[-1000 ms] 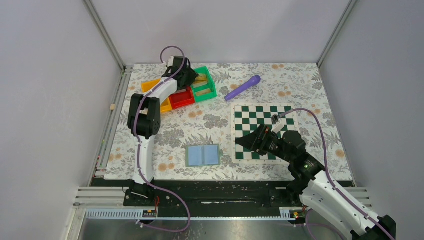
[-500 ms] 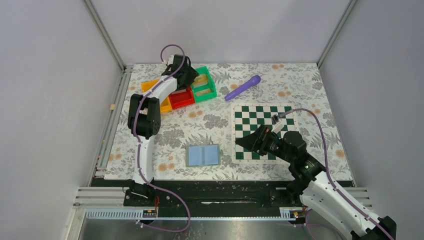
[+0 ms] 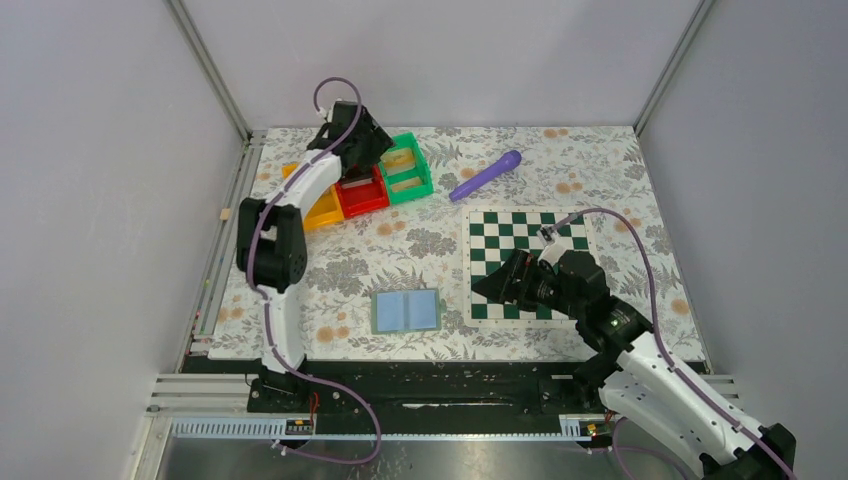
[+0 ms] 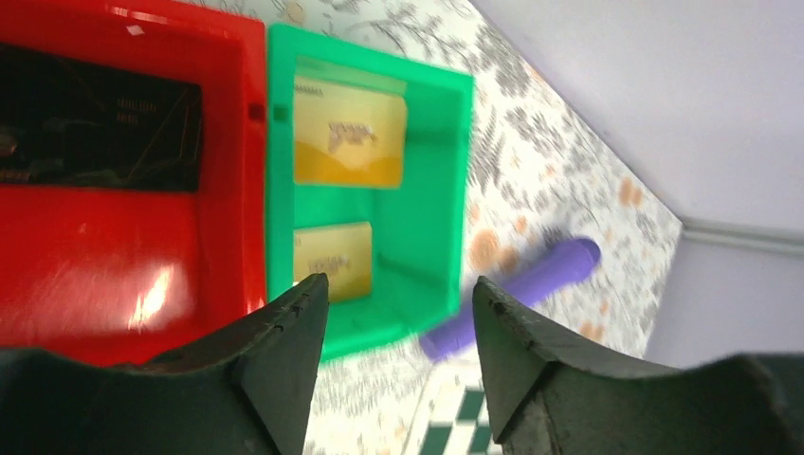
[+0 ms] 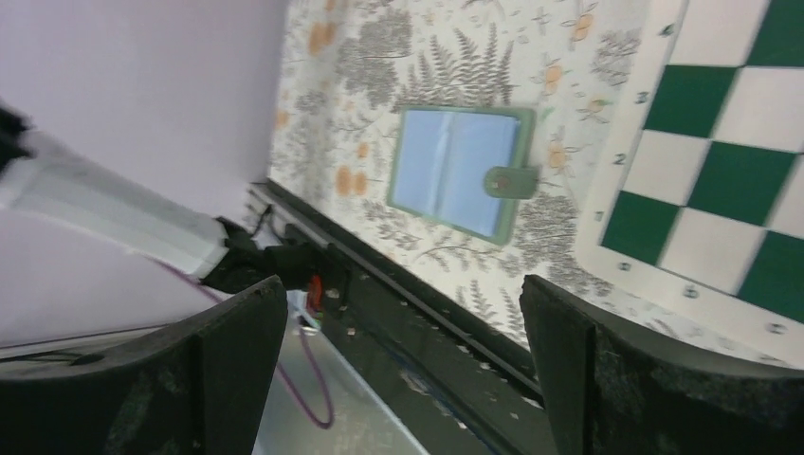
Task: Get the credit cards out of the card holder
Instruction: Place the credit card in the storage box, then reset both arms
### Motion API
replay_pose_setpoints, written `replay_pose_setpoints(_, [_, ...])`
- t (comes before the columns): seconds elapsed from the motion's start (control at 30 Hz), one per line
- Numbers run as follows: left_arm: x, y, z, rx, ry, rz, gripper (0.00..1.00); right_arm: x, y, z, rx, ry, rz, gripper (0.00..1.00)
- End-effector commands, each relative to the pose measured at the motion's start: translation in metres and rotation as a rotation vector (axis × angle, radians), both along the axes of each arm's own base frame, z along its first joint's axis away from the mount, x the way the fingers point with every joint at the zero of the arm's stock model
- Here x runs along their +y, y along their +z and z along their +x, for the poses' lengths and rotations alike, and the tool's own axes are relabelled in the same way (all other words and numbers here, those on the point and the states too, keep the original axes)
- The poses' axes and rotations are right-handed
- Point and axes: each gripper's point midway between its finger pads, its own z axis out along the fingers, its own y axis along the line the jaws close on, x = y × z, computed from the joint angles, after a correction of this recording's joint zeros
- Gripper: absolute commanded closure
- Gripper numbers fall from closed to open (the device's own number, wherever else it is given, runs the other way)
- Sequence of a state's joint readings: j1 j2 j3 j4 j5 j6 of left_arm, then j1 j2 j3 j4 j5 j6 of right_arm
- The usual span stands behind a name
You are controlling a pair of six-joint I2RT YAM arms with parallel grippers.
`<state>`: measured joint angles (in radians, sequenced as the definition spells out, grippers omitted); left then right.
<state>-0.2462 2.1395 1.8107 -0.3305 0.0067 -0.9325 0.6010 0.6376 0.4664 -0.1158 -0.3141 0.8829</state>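
The card holder (image 3: 406,311) lies spread open on the bench (image 3: 420,240), with its two light-blue panels facing up. It is near the front edge, between the bases of the two arms and just beside the near left corner of the chessboard (image 3: 525,260), but not touching it. The right wrist view shows the same holder (image 5: 462,171) with a small round clasp tab on the edge toward the chessboard (image 5: 730,180). No card shows on its panels.

The credit cards (image 4: 349,133) are in the green and red bins at the far left part of the bench, well apart from the holder. There are two tan-gold cards inside the green bin: one at the far end, and a second card (image 4: 332,261) closer to the camera, with a gap between them. The red bin (image 4: 123,190), with a black card in it, touches the green bin on one side, and an orange bin (image 3: 322,210) stands past the red one. A purple cylinder-shaped thing (image 3: 485,175) lies on the bench to the right of the green bin (image 3: 405,165).

The left tool (image 4: 393,289) hangs over the bins, and its fingers stand apart with nothing between them. Through the gap one sees the near wall of the green bin.

The right tool (image 5: 403,284) is over the near left part of the chessboard and points toward the holder. Its fingers are spread wide and it grips nothing. In the top view the right tool (image 3: 490,287) does not touch the holder.
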Motion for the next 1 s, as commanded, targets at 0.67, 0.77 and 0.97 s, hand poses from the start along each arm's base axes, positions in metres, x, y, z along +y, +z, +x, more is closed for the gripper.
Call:
replay_pose_setpoints(0.67, [-0.052, 0.150, -0.344, -0.484, -0.748, -0.005, 0.01, -0.082, 0.090, -0.011, -0.319, -0.160, -0.302, 0.01])
replay_pose_setpoints(0.77, [-0.034, 0.134, -0.356, -0.476, -0.696, 0.018, 0.01, -0.088, 0.097, -0.018, -0.344, -0.183, -0.256, 0.01])
replay_pose_setpoints(0.97, [-0.022, 0.122, -0.377, -0.497, -0.691, 0.001, 0.01, -0.099, 0.095, -0.025, -0.353, -0.235, -0.229, 0.01])
